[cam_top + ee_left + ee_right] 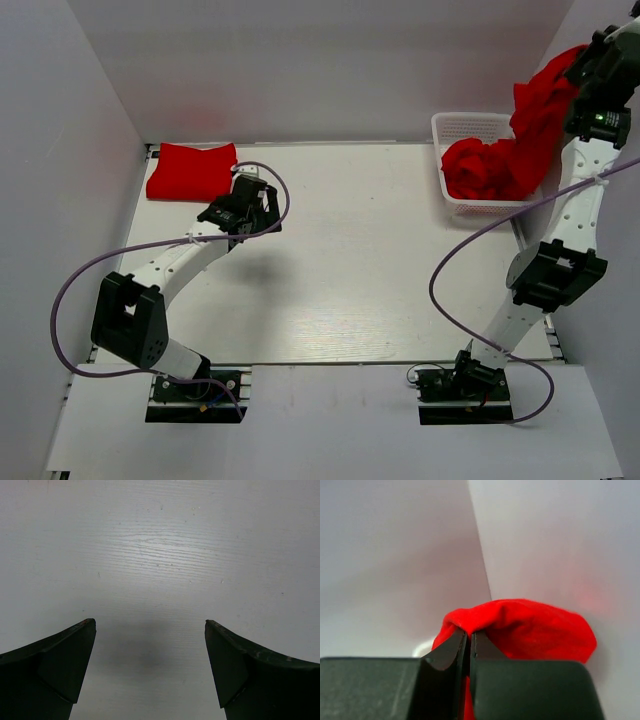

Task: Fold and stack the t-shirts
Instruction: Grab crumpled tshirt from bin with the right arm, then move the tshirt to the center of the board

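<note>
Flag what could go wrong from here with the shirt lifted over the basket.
The right tool pinches only a small fold of the shirt, so it may slip. The shirt hangs down into the pile in the basket and could drag another out or tip the basket.

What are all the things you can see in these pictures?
table: one, white, under everything
basket: one, white mesh, table's far-right corner
heaped t-shirts: number unclear, red, in the basket
folded t-shirt: one, red, table's far-left corner
lifted t-shirt: one, red, hanging above the basket
cables: two, purple, along the arms
left hand: one, black, open over bare table
right hand: one, black, shut on the lifted t-shirt
</note>
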